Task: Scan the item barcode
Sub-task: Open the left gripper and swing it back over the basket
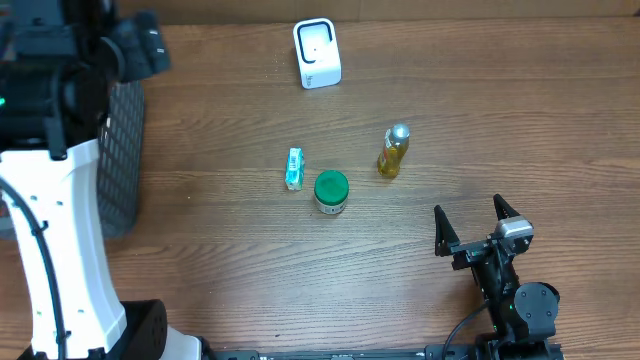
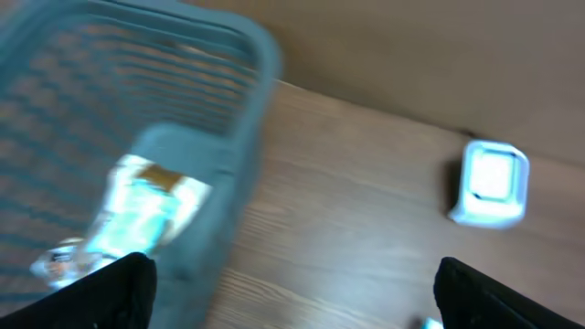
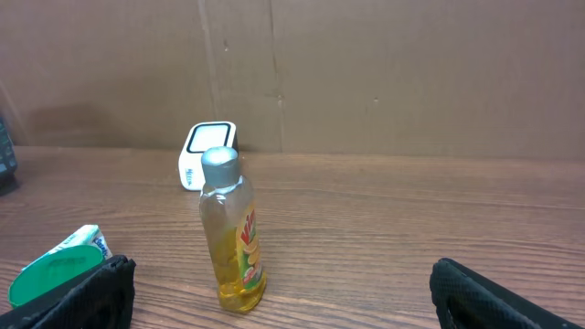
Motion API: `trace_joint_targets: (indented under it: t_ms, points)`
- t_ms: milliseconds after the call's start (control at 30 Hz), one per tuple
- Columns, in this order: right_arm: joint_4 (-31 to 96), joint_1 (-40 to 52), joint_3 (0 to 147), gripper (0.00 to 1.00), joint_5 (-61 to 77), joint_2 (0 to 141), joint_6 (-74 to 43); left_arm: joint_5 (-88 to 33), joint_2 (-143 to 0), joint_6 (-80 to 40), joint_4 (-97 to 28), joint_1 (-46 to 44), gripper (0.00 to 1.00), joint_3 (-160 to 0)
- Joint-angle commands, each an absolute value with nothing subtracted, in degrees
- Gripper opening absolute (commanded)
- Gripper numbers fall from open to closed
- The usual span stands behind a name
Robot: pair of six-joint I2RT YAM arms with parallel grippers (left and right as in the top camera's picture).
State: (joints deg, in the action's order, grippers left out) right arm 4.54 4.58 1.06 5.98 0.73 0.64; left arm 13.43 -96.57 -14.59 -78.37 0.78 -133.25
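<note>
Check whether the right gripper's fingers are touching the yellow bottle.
Apart. The overhead view shows bare table between the right gripper's fingers and the yellow bottle, which stands upright farther out.

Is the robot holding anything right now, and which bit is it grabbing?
Nothing is held. The left gripper and the right gripper both stand open and empty.

The left pincer (image 2: 297, 279) hangs with jaws spread wide, empty. The right pincer (image 1: 470, 222) gapes too, its arm folded back.
</note>
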Motion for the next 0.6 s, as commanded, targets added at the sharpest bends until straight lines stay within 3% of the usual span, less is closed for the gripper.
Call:
trace_joint_targets:
  t_ms: [0,567]
  points:
    - [4.3,4.5,0.4,1.00,5.9,0.2,0.9,20.2,-96.4,-14.1,-77.5,3.4,1.00,-134.0]
    - [4.3,4.5,0.4,1.00,5.9,0.2,0.9,25.9,-103.5,-8.0,-77.3,16.4,1.00,-134.0]
